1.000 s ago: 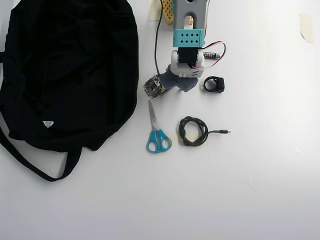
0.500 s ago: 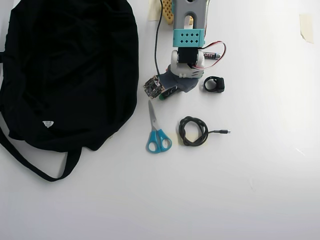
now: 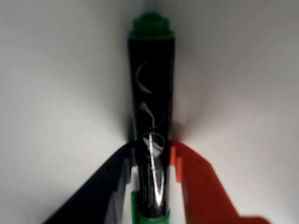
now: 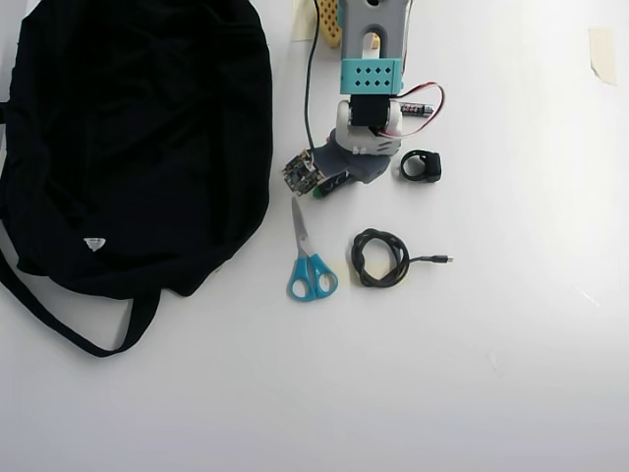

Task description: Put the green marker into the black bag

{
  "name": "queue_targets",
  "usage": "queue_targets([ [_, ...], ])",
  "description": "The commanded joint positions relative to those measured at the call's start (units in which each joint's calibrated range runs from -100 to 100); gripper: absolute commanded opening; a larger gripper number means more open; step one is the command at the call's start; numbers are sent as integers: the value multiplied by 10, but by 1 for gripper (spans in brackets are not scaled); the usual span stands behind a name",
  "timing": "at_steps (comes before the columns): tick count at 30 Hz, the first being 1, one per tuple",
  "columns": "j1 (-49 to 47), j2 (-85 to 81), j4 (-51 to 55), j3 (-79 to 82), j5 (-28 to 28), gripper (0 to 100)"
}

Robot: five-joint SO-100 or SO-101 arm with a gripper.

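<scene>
White table (image 4: 511, 344) lies bare rightward — tool (image 3: 150, 161) clamps the green marker (image 3: 150, 107), beside the black bag (image 4: 138, 138).

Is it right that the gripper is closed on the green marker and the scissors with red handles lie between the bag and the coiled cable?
Not quite: the scissors have blue handles, as the overhead view shows. The rest holds: gripper closed on the green marker, scissors between black bag and coiled cable.

Wrist view: the green marker (image 3: 150, 112) stands lengthwise up the frame over a pale surface, gripper (image 3: 150, 163) jaws hugging its lower barrel, dark finger (image 3: 100, 191) left, orange finger (image 3: 201, 186) right.
</scene>
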Motion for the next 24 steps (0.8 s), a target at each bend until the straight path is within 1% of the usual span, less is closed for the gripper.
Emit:
queue_targets([
  [1,-5,-13,32,-39,3,2],
  [7,-5,-14,100,-85,4,2],
  [17,-5,-19,190,-170,24,2],
  [24,-5,-93,203,-185,58,2],
])
